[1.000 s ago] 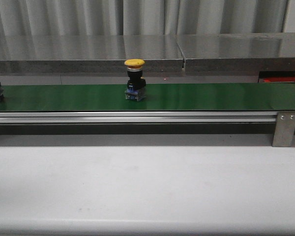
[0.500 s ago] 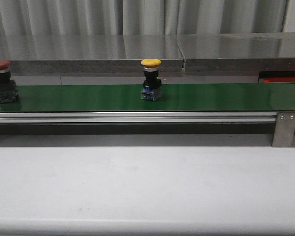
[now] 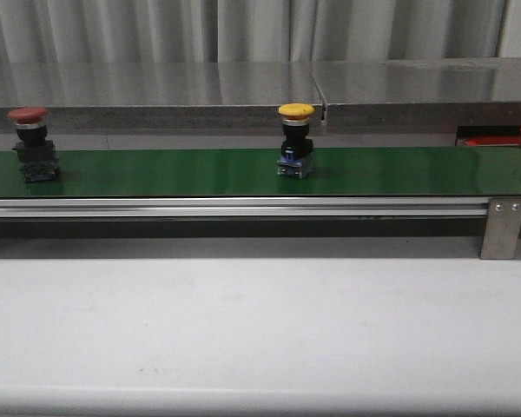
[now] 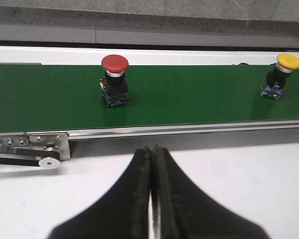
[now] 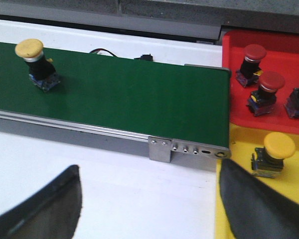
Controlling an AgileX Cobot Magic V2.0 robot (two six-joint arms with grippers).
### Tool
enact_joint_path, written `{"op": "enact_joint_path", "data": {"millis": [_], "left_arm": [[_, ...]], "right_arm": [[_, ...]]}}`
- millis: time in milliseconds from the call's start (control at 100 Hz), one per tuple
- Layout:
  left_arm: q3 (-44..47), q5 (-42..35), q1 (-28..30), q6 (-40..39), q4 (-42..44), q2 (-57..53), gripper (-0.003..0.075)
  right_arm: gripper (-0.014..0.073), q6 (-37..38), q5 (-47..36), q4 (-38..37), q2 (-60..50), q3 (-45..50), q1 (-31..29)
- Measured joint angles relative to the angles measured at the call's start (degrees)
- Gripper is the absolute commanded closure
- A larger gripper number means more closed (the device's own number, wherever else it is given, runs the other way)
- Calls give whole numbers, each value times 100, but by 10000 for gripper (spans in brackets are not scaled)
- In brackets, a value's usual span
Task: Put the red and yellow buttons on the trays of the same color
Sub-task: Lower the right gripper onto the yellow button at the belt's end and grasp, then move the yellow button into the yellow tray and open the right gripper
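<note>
While the left fingers (image 4: 150,164) sit pressed together and the right fingers (image 5: 149,199) spread apart, the red button (image 4: 114,79) and yellow button (image 5: 37,63) ride the green belt (image 3: 174,172) beyond them.

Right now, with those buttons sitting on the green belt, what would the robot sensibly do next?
Probably bring the open right gripper toward the yellow button on the belt. That button stands mid-belt, nearer the yellow tray at the belt's right end, while the left gripper is shut and holds nothing.
</note>
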Motion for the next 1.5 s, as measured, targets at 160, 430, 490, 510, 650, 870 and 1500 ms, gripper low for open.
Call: {"op": "enact_joint_path", "data": {"millis": [160, 430, 490, 510, 650, 870, 1500], "left_arm": [[0, 0, 0, 0, 0, 0, 739], [0, 0, 0, 0, 0, 0, 739], [0, 0, 0, 0, 0, 0, 739], [0, 0, 0, 0, 0, 0, 739], [0, 0, 0, 0, 0, 0, 739], [0, 0, 0, 0, 0, 0, 739], [0, 0, 0, 11, 0, 0, 739]], "right_arm": [[-41, 0, 61, 246, 103, -62, 0], [-41, 0, 375, 287, 1470, -978, 235], [-41, -12, 375, 287, 1898, -1163, 417], [-41, -12, 375, 287, 2037, -1234, 487], [-41, -31, 279, 252, 3003, -1729, 945], [-41, -39, 230, 47, 4365, -2627, 1486], [113, -74, 226, -211, 6615, -4575, 1795]]}}
